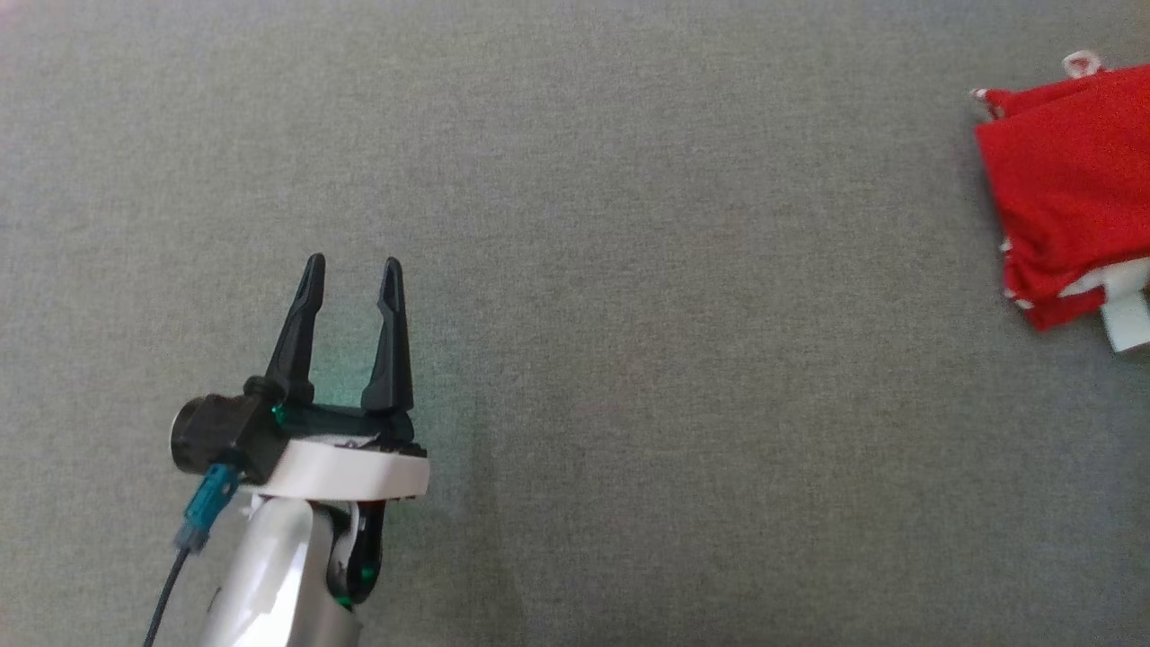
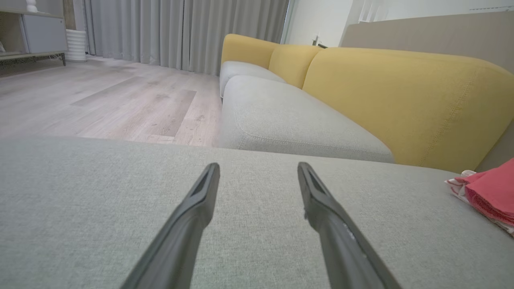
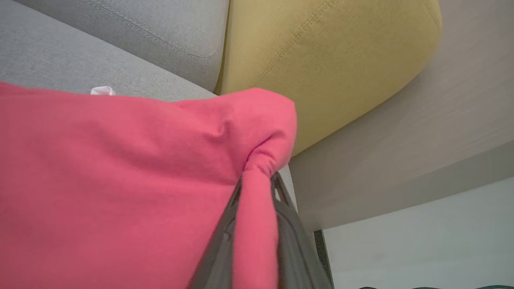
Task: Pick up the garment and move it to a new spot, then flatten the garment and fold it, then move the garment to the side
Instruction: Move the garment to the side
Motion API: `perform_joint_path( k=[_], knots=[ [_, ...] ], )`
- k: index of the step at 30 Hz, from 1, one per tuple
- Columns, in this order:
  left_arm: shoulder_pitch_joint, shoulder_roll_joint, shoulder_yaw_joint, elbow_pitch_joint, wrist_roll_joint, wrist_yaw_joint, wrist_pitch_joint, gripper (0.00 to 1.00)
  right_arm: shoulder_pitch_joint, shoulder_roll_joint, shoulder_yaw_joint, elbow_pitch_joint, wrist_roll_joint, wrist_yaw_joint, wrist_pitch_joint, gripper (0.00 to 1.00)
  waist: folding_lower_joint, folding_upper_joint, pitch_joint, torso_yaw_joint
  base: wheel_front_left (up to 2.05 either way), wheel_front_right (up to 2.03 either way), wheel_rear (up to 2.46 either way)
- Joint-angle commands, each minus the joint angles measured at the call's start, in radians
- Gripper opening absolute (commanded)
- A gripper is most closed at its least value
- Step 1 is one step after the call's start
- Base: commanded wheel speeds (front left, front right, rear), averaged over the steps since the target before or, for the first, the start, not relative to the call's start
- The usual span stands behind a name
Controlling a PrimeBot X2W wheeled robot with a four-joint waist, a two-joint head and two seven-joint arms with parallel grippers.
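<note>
One garment (image 1: 1069, 180), clamped by right end effector (image 3: 259, 188), lies well right of splayed left end effector (image 1: 353, 270).

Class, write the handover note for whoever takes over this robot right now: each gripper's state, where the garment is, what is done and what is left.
Left gripper: open, empty, above the grey cushion.
Right gripper: shut on a bunched edge of the garment.
Where: the garment is in red folded layers at the cushion's right side, near the yellow backrest.
Done: folding, judging by the layers.
Left: probably finish moving it aside, then release.
</note>
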Motion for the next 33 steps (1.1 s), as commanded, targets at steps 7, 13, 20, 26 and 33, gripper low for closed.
perform_joint_path(
  k=[7, 13, 20, 26, 33],
  knots=[
    [-0.044, 0.008, 0.031, -0.030, -0.007, -0.007, -0.006, 1.00, -0.022, -0.037, -0.093, -0.050, -0.050, -0.001, 0.005, 0.00, -0.0001, 0.0000, 0.041, 0.006, 0.00, 0.00, 0.00],
    [-0.046, 0.008, 0.032, -0.020, -0.008, -0.009, -0.006, 1.00, -0.017, 0.013, -0.124, -0.078, -0.063, -0.001, 0.009, 0.49, -0.0001, 0.0000, 0.031, -0.004, 0.00, 0.00, 0.00],
    [-0.031, 0.008, 0.029, -0.003, -0.007, -0.009, -0.006, 1.00, -0.008, 0.060, -0.115, -0.120, -0.078, -0.001, 0.002, 1.00, -0.0001, 0.0000, -0.027, -0.023, 0.00, 0.00, 0.00],
    [-0.007, 0.008, 0.036, -0.002, -0.020, -0.003, -0.006, 1.00, -0.012, 0.136, -0.069, -0.172, -0.045, -0.001, -0.033, 1.00, -0.0001, 0.0000, -0.107, -0.032, 0.00, 0.00, 0.00],
    [0.025, 0.008, 0.034, -0.006, 0.027, 0.006, -0.006, 1.00, -0.018, 0.271, 0.017, -0.219, 0.066, -0.001, -0.123, 1.00, -0.0001, 0.0000, -0.191, -0.023, 0.00, 0.00, 0.00]
  ],
)
